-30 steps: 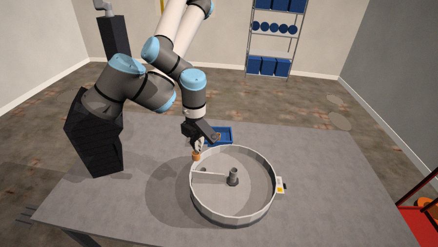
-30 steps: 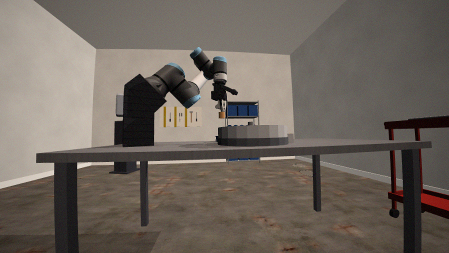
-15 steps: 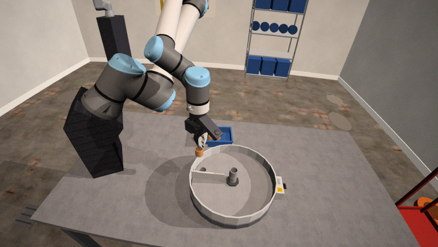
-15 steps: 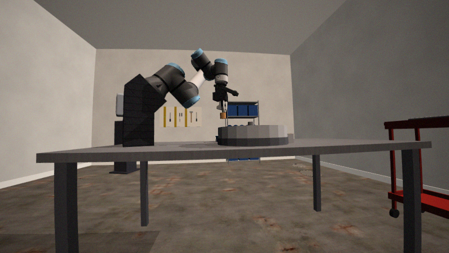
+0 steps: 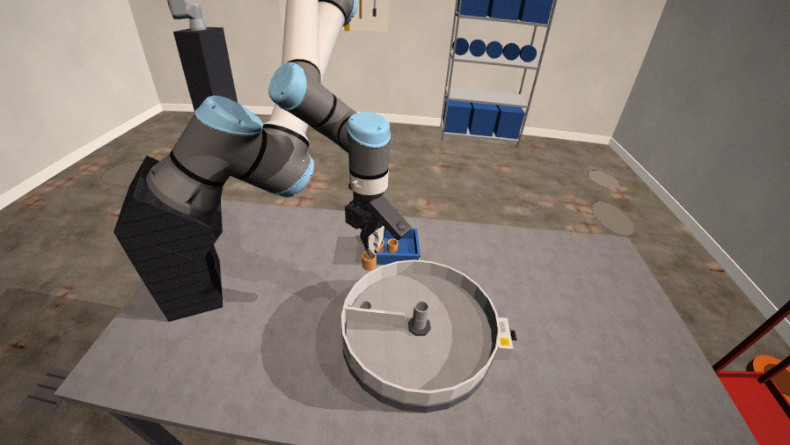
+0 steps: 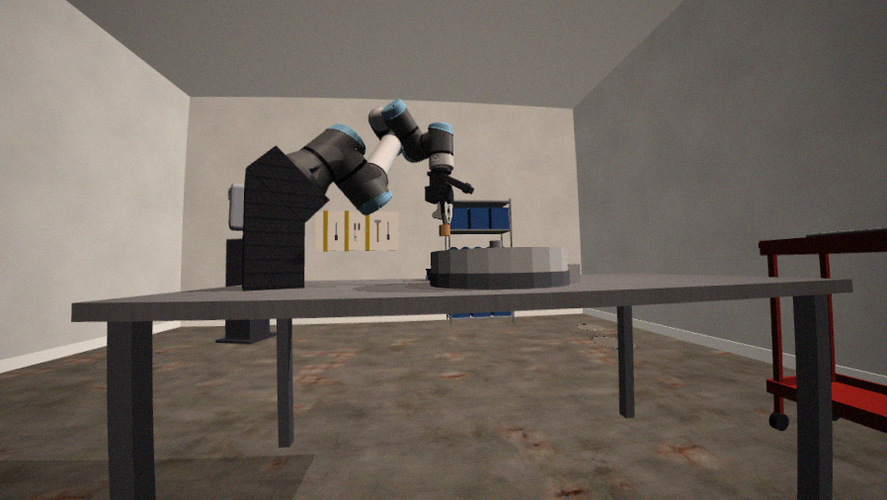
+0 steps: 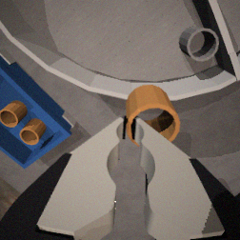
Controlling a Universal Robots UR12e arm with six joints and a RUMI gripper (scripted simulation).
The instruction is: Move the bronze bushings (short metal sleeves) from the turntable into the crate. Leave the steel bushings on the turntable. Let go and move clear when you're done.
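My gripper [image 5: 372, 252] [image 6: 444, 222] [image 7: 129, 117] is shut on the wall of a bronze bushing [image 5: 369, 262] [image 6: 443, 230] [image 7: 147, 98]. It holds the bushing in the air, just outside the turntable's rim on the crate side. Two bronze bushings, one [image 5: 392, 246] [image 7: 32, 131] and another [image 5: 380, 246] [image 7: 13, 114], are in the blue crate [image 5: 405, 257] [image 7: 40, 97], behind the turntable [image 5: 431, 395] [image 6: 496, 261] [image 7: 110, 90]. A grey steel bushing [image 5: 366, 304] [image 7: 188, 39] stands on the turntable beside the divider. The gripper partly hides the crate in the top view.
The turntable has a raised rim wall, a straight divider [image 5: 376, 315] [image 7: 223, 30] and a grey centre post [image 5: 420, 316]. A small labelled box [image 5: 504, 332] sits on its right side. The arm's black pedestal [image 5: 171, 265] [image 6: 273, 235] stands at the table's left.
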